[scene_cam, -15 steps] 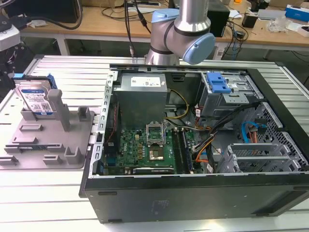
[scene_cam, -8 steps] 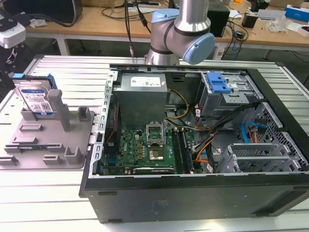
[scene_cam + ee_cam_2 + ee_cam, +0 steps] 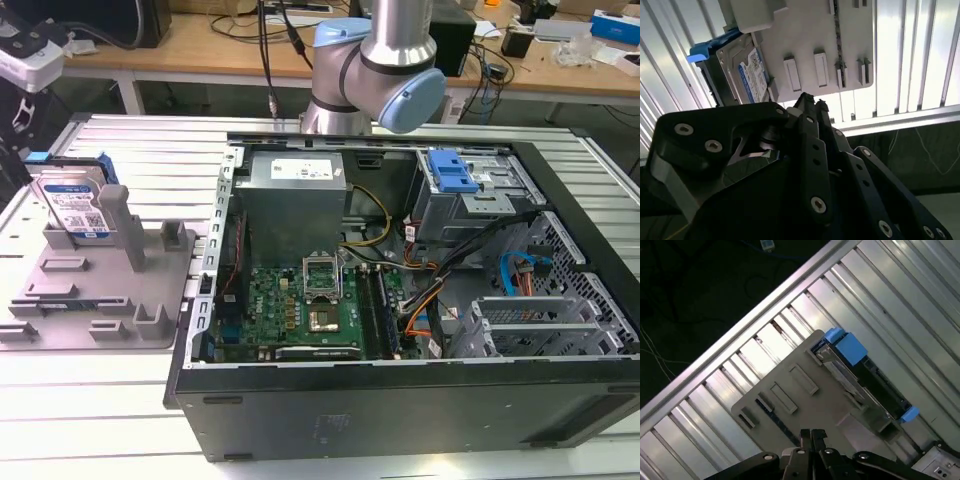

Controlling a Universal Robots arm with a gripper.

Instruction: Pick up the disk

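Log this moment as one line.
gripper: shut, empty | disk: standing on edge in grey holder, ungrasped | contact: none

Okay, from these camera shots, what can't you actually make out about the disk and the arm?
Disk: in the exterior view a post of the grey holder covers part of its label; in the second wrist view the pincer hides one end of it.
Arm: cut off by the exterior view's top edge.
Computer case: in the exterior view its near wall hides the floor just behind it.
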